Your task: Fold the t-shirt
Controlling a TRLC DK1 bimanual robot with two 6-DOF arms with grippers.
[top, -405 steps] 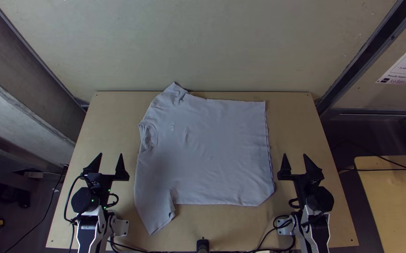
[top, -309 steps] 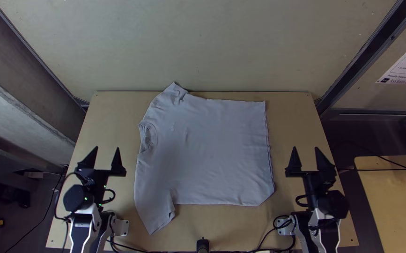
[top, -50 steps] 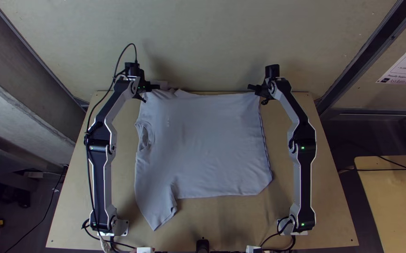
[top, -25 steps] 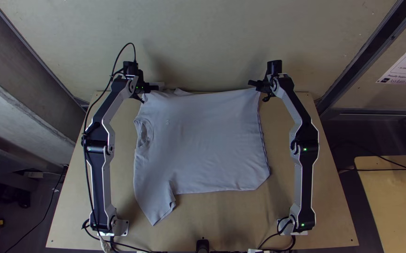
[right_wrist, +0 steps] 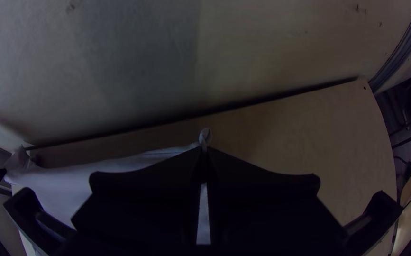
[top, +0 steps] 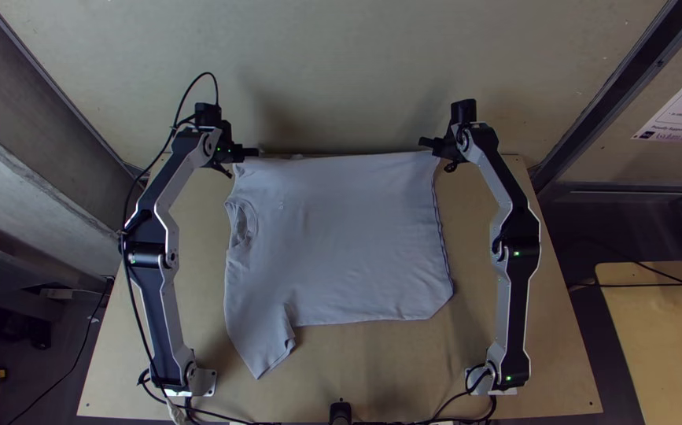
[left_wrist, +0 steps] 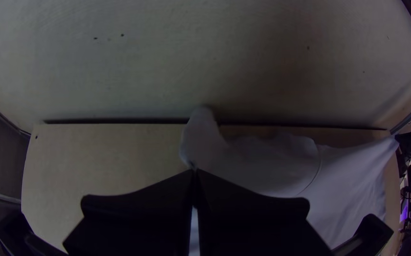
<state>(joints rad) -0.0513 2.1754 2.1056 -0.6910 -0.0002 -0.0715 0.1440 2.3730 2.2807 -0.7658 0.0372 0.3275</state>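
Pinching opposite ends of its far edge, the left gripper (left_wrist: 193,169) was clamped on the t-shirt (top: 341,236) near one shoulder, and the right gripper (right_wrist: 204,148) on a hem corner. From both, the body lay spread back toward the arms' bases (top: 201,382), so folding likely called for a pull that way. Its collar-to-hem axis ran left gripper to right, the neck opening (top: 253,224) nearer the left. The pale cloth looked mostly smooth.

The top view looks steeply down from high over the table (top: 372,366); both wrist views, much closer, face its far edge and the wall (top: 341,71), all three sharing the shirt (top: 341,236).
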